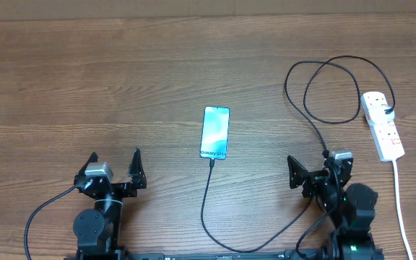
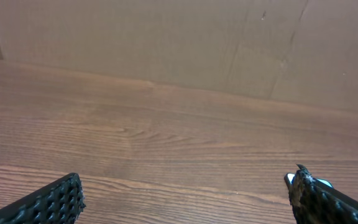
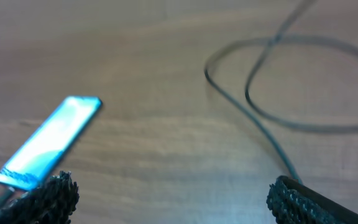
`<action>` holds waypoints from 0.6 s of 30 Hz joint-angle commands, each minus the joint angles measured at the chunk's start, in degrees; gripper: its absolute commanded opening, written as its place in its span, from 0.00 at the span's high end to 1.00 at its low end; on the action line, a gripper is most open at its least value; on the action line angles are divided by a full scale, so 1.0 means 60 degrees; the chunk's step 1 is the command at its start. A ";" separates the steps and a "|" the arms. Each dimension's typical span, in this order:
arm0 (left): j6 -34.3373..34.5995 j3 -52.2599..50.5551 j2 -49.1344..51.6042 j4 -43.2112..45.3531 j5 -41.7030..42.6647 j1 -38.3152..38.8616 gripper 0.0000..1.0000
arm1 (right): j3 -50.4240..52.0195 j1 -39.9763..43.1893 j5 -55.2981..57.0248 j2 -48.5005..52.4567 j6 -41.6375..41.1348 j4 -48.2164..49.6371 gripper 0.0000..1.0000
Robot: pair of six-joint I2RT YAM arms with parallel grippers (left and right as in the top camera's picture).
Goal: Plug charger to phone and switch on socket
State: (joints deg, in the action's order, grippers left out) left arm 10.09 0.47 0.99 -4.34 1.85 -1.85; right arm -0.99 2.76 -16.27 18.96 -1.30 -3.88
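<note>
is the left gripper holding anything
No, the left gripper is open, with only bare table showing between its fingers.

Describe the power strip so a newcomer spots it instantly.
Follow the wooden table to its right edge. The power strip lies there, a white elongated bar. Red-marked switches and a white cord trailing toward the near edge set it apart from the thin black charger cable looping beside it.
</note>
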 commanded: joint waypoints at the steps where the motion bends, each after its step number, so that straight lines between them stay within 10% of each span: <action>1: -0.0211 -0.0033 -0.0124 -0.0022 -0.0095 0.0066 0.00 | 0.0091 -0.0259 0.0084 -0.0769 -0.0033 0.0047 0.00; 18: -0.0211 -0.0033 -0.0124 -0.0022 -0.0095 0.0066 0.00 | 0.0091 -0.0346 0.0189 -0.3151 -0.0033 0.0051 0.00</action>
State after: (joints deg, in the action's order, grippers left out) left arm 10.09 0.47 0.99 -4.34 1.85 -1.85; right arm -0.99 1.04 -15.66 2.26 -1.32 -3.88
